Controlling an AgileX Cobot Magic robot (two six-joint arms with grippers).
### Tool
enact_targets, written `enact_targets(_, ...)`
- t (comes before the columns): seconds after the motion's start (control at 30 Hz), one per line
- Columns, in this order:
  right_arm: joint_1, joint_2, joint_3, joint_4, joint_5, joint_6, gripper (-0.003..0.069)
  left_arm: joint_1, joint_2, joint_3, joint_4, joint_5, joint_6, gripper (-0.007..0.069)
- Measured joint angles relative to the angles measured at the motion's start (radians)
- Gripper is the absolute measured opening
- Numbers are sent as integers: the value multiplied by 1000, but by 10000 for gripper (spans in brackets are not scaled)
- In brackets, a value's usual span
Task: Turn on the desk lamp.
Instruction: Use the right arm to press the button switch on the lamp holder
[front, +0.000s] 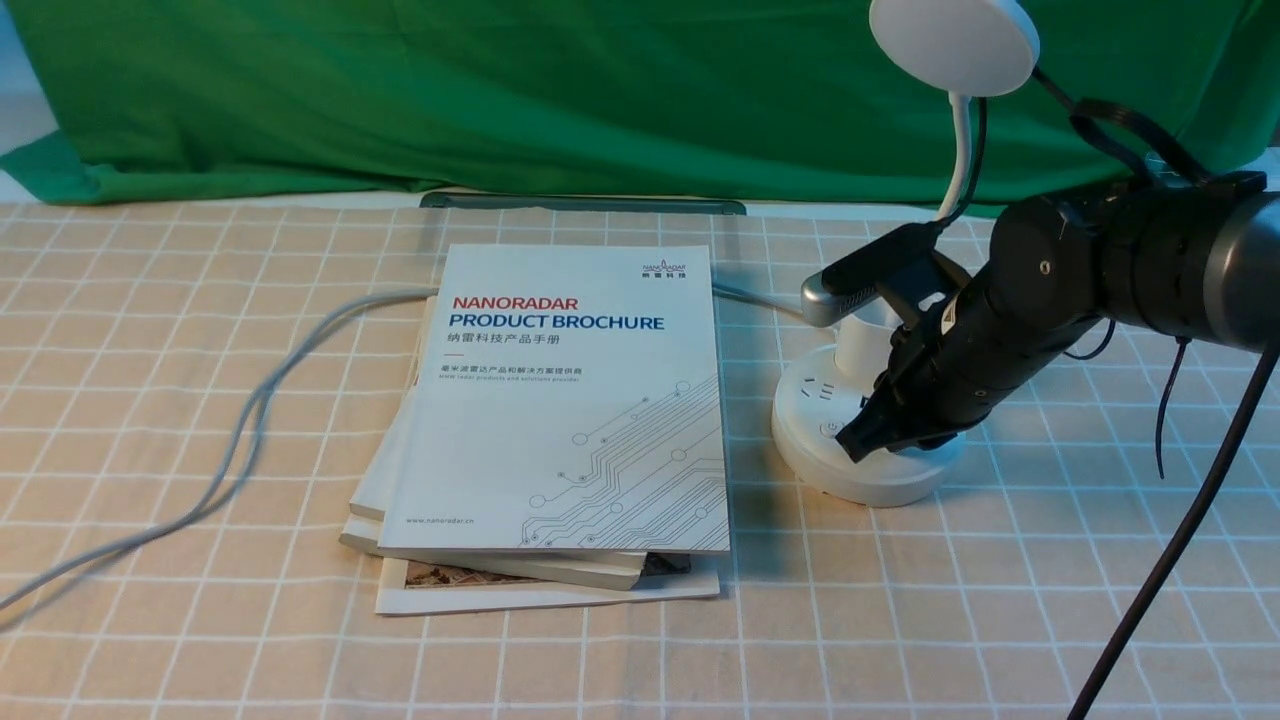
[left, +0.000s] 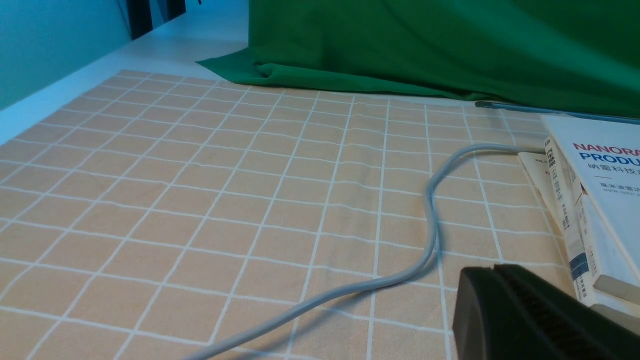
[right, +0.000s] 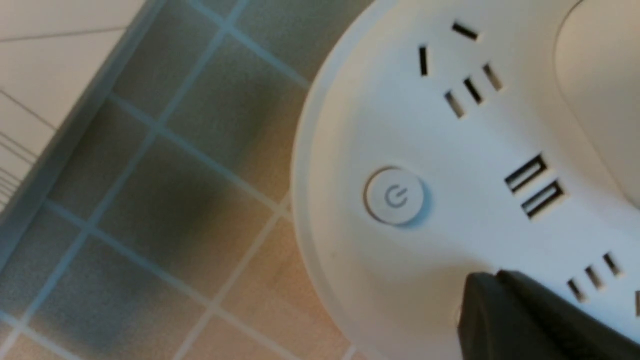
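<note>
The white desk lamp stands at the right of the checked cloth. Its disc head (front: 953, 42) sits high on a thin gooseneck (front: 961, 150) and looks unlit. My right gripper (front: 852, 441) is shut and empty, its tip down on the front of the round base (front: 815, 455). In the right wrist view the shut tip (right: 492, 276) rests on the base (right: 450, 145) a short way from the round power button (right: 395, 196), not on it. Sockets and USB ports lie beside it. My left gripper (left: 492, 270) is shut and empty, well above the cloth.
A stack of brochures (front: 570, 400) lies just left of the lamp base. A grey cable (front: 250, 420) runs from behind the stack across the left of the table. A green cloth (front: 500, 90) hangs at the back. The right arm's black cable (front: 1180, 540) hangs at the near right.
</note>
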Motion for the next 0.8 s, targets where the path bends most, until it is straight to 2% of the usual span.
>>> enact_targets(0.8,-1,22,-12,0,-23,20,30,0,0,0,0,0,0,21)
